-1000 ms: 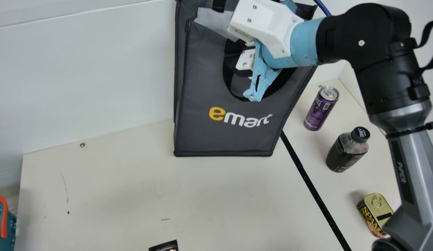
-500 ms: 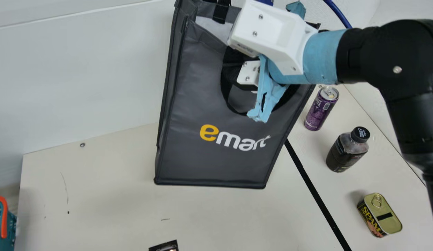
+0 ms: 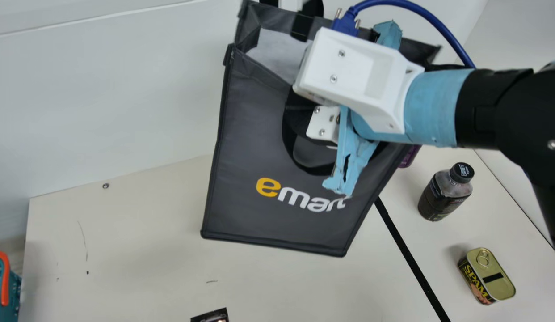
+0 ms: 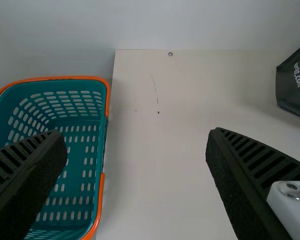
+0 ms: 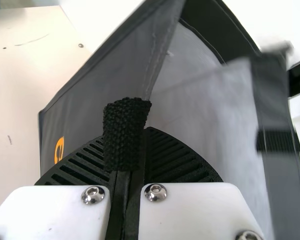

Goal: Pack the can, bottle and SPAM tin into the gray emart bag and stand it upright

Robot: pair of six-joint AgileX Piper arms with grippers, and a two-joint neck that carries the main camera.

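Note:
My right gripper (image 3: 300, 120) holds the front handle of the gray emart bag (image 3: 255, 147) near its rim. In the right wrist view my right gripper (image 5: 126, 187) is shut on the black handle strap (image 5: 124, 132), beside the bag's pale lining (image 5: 205, 115). The bag leans, mouth up; whether its bottom touches the table I cannot tell. Just right of it, the purple can (image 3: 409, 157) is mostly hidden. The dark bottle (image 3: 445, 192) stands nearer, and the SPAM tin (image 3: 487, 276) nearer again. In the left wrist view my left gripper (image 4: 137, 145) is open and empty.
A teal basket with orange rim (image 4: 106, 100) sits beside the table's left end. A dark printed item (image 3: 211, 316) lies at the main view's bottom edge. A black tape line (image 3: 411, 259) crosses the cream table (image 3: 139, 250) between bag and groceries.
My right gripper has moved nearer the camera with the handle, and the bag has come along, its base tilting and swinging. The bag and arm now cover most of the can. The bottle and tin have not moved.

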